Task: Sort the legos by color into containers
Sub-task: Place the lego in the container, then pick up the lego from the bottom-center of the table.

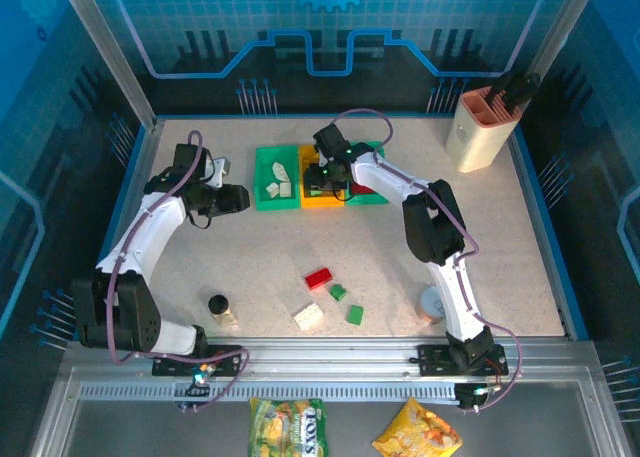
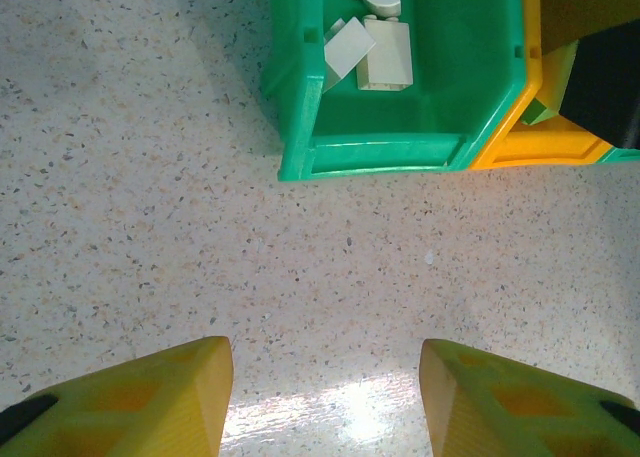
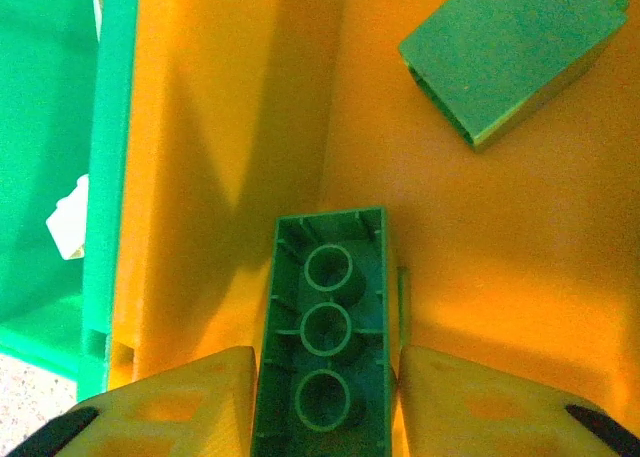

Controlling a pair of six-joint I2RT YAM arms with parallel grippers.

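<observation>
Centre frame, right gripper [image 3: 325, 377] brackets a green brick [image 3: 325, 277] inside the orange bin [image 3: 230, 127] beside another green piece [image 3: 510, 62]; grip unclear. Left gripper [image 2: 325, 377] waits, jaws apart.

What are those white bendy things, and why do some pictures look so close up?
They are two robot arms bolted to a table, each ending in a two-finger claw. The wide picture is from a camera above and behind them. The close-ups are from cameras on the wrists, looking past yellow fingers. The arms sort toy bricks by colour into bins. The left claw is open and empty, near the green bin holding cream bricks. The right claw is down in the orange bin with a green brick between its fingers; I cannot tell if it is squeezing. A red brick, a cream brick and loose green bricks lie on the table.
</observation>
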